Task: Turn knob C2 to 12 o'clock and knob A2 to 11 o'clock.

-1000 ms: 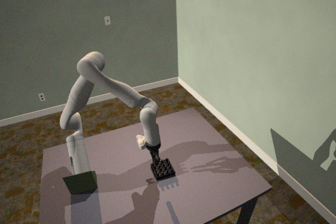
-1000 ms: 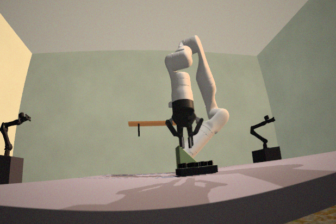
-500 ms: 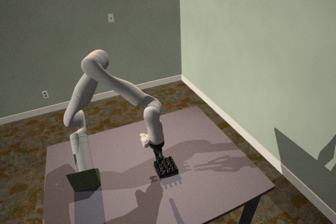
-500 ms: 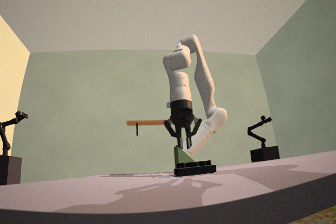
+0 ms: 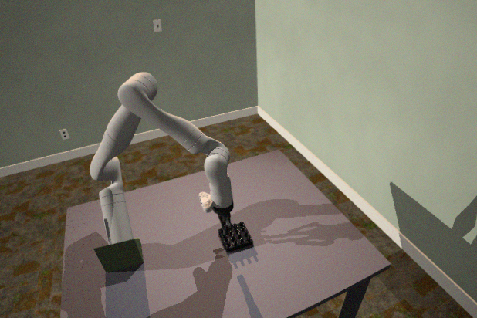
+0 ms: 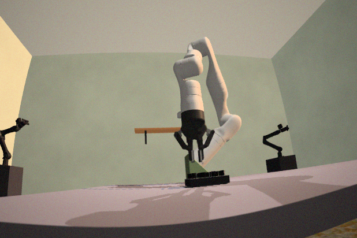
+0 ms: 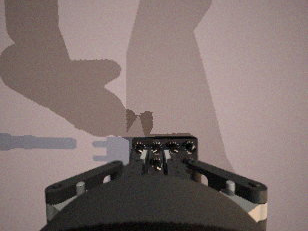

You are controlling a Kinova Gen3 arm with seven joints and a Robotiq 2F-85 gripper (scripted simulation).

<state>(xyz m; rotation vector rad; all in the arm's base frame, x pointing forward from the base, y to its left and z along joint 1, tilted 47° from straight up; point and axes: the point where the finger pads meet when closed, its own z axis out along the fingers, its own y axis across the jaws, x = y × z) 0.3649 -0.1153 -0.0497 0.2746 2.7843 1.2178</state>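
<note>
The black knob box [image 5: 235, 236] stands on its feet on the purple table, right of the middle. It also shows in the exterior view [image 6: 207, 178] and low in the wrist view [image 7: 162, 149], where one row of knobs is plain and the rest is hidden by my fingers. My gripper [image 6: 196, 157] points straight down and hangs a little above the left part of the box, clear of the knobs. Its fingers are drawn in to a narrow gap with nothing between them. In the top view the gripper [image 5: 228, 226] is over the box's far left corner. The knob lines are too small to read.
My arm's green base block [image 5: 120, 255] stands at the table's left. The table's front right edge [image 5: 339, 288] is well away from the box. Two small dark arms on pedestals [image 6: 278, 155] [image 6: 8, 155] and an orange shelf [image 6: 157, 130] stand in the background.
</note>
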